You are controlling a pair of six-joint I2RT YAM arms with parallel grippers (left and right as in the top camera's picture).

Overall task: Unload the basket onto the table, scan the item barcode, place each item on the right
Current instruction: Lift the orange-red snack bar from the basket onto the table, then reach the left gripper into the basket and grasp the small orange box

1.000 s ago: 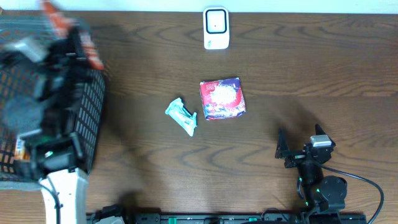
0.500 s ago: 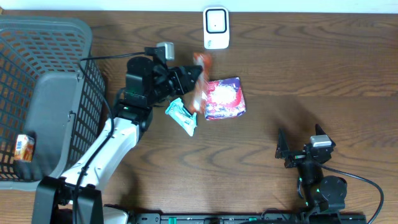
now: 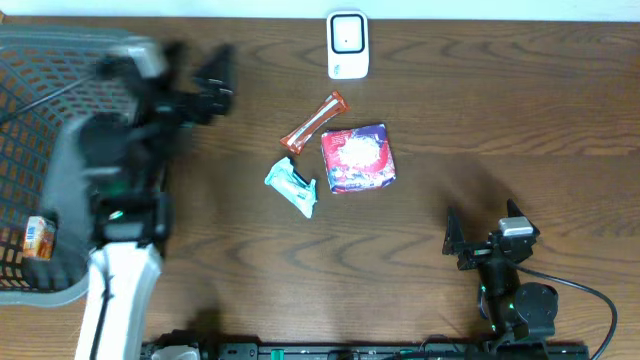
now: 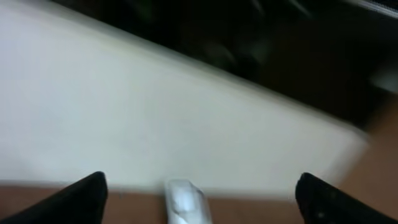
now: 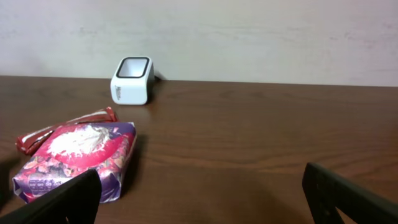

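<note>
A bag (image 3: 357, 158) lay at 6 o'clock of the scanner (image 3: 348, 45), with a wrapper (image 3: 292, 187) at the bag's 8 o'clock and a basket (image 3: 30, 110) far out at 9 o'clock. The bar (image 3: 314, 122) lay uncovered at the scanner's 7 o'clock, just beside the bag's 11 o'clock corner. The left gripper (image 3: 212, 82), blurred by motion near the basket, was spread wide and empty, and the right gripper (image 3: 483, 232), at 5 o'clock, was also released, touching nothing.

grey mesh basket (image 3: 30, 110) on the dark wooden table's (image 3: 520, 120) left.
</note>
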